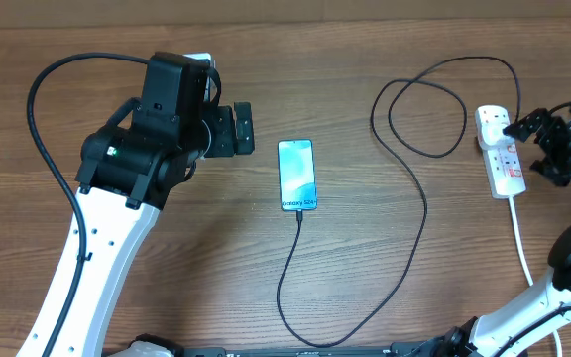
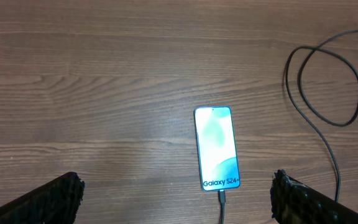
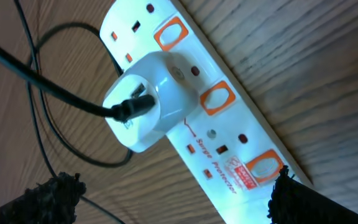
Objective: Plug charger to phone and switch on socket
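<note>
Overhead view first: finds the phone point(image 1: 296, 175) flat and face up in the middle of the tabletop point(image 1: 216, 258), screen lit. From the left wrist view, the charger point(image 1: 419, 213) looks already seated in its lower edge. Traces that thin black cable toward the near edge, round to the right, up through a loose loop and into a white adapter point(image 3: 145, 102) standing in the socket point(image 1: 509, 169) on the right. Places the left tool point(image 2: 176, 185) above the wood just beside the phone, spread wide and empty. Places the right tool point(image 3: 173, 190) close over the socket, equally wide, holding nothing.

Judges the plugging done and the switching not yet done. Cannot tell from these views whether the orange-red switch point(image 3: 217, 98) beside the adapter is on.

Handling, as a guess:
- Expect a small, stiff rocker that wants a firm push from one fingertip, not a grasp.
- Press straight down, since the light plastic strip may skate or tip on smooth wood.
- Keep clear of the limp cable, because a snag would drag the slick phone or loosen its tip
</note>
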Available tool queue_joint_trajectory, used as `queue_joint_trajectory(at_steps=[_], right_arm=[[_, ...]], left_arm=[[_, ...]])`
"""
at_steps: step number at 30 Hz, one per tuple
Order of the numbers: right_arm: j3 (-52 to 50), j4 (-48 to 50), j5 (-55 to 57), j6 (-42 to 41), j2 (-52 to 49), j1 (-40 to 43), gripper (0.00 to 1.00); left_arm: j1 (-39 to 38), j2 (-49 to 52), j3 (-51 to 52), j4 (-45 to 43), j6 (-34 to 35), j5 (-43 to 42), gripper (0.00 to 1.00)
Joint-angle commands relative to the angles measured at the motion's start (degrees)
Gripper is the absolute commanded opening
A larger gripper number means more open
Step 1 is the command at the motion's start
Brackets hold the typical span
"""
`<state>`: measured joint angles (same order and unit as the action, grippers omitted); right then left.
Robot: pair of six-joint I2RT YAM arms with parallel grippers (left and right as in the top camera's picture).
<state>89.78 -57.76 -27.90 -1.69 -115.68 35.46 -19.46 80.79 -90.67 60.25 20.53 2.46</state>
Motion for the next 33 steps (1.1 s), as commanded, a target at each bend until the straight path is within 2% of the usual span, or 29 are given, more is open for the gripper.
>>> queue_joint_trajectory(at_steps=[1,9,13,20,22,33], right_arm=[[-0.8,1.5,-1.8,0.5,0.8,-0.4,1.00],[-1.0,5.8,-1.8,3.7,0.8,-3.7,1.00],[-1.0,8.1,-1.2,5.0,0.8,-5.4,0.94],[-1.0,9.5,1.0,5.0,0.8,-5.7,0.95],[-1.0,9.6,1.5,5.0,0.8,-5.7,1.00],[-3.1,12.0,2.7,4.7,0.3,-5.7,1.00]], left_arm=[[0.2,0.2,0.0,-0.1,-1.3,0.9,1.00],[0.2,0.2,0.0,-0.1,-1.3,0.9,1.00],[0.2,0.2,0.0,-0.1,-1.3,1.0,1.00],[0.2,0.2,0.0,-0.1,-1.3,1.0,1.00],[0.2,0.2,0.0,-0.1,-1.3,1.0,1.00],[0.2,0.2,0.0,-0.1,-1.3,0.9,1.00]])
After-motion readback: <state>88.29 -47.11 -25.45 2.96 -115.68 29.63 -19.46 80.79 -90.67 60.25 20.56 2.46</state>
